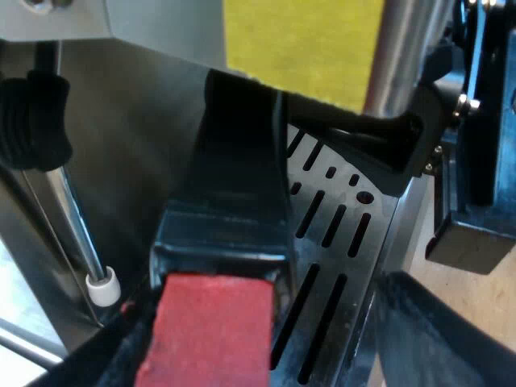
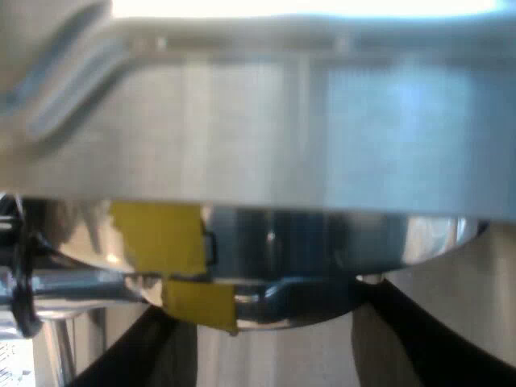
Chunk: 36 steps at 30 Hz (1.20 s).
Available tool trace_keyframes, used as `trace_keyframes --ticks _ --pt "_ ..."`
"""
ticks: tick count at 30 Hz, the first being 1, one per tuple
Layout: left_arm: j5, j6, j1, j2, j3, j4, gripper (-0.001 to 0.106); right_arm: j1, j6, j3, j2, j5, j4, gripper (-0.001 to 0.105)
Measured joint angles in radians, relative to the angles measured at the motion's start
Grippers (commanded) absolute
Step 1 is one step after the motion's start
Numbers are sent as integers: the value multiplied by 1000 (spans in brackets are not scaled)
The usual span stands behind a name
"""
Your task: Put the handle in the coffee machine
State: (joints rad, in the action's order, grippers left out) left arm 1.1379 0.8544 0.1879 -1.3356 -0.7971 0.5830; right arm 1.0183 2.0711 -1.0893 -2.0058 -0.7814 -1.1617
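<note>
Seen from the left wrist: handle (image 1: 234, 210) with its long axis running straight away from the camera. Red end (image 1: 211, 334) nearest, dark shaft pointing in toward the front of the espresso machine (image 1: 137, 145). Far end lost in shadow beneath a patch of plain yellow tape (image 1: 302, 44) on the machine, so cannot tell whether the metal head is seated there. Lies above the slotted drip grille (image 1: 339, 234), along the line of the slots.

Left tool (image 1: 254, 322) spread apart around the red end, not clamped on it. One black finger close against the side of the red end. Other finger (image 1: 435, 339) well apart from it, with grille slots showing in the gap between.

Beside the handle, a thin steam wand (image 1: 81, 234) hanging down, tipped in white, with a black knob (image 1: 32, 121) above it.

Seen from the right wrist: right tool (image 2: 274, 355) opened wide with nothing between its fingers (image 2: 129, 355). Sits just under the machine's chrome ring (image 2: 322, 250), with the brushed metal front (image 2: 322, 137) above the ring. Two pieces of the same yellow tape (image 2: 157, 238) stuck on the ring, one just below the other.
</note>
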Motion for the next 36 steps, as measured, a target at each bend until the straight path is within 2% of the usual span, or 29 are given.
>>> trace_keyframes --ticks 9,14,22,27,31,33,35,36 --pt "-2 0 0 0 -6 -7 56 -1 0 0 0 0 0 45" --pt "-35 -9 0 7 -6 -6 56 -1 0 0 0 1 0 45" --pt "-39 -18 8 27 -12 -62 56 -1 3 0 0 1 0 45" --pt "-19 -18 35 61 -17 -75 56 -1 4 0 0 1 0 45" --pt "29 22 72 75 -17 -75 56 -1 4 0 0 1 0 45" --pt "30 30 90 82 -17 -75 53 -1 4 0 0 1 0 45" --pt "37 33 121 90 -17 -75 39 -1 4 0 0 1 0 45" --pt "39 33 128 92 -17 -75 35 -1 4 0 0 1 0 45"
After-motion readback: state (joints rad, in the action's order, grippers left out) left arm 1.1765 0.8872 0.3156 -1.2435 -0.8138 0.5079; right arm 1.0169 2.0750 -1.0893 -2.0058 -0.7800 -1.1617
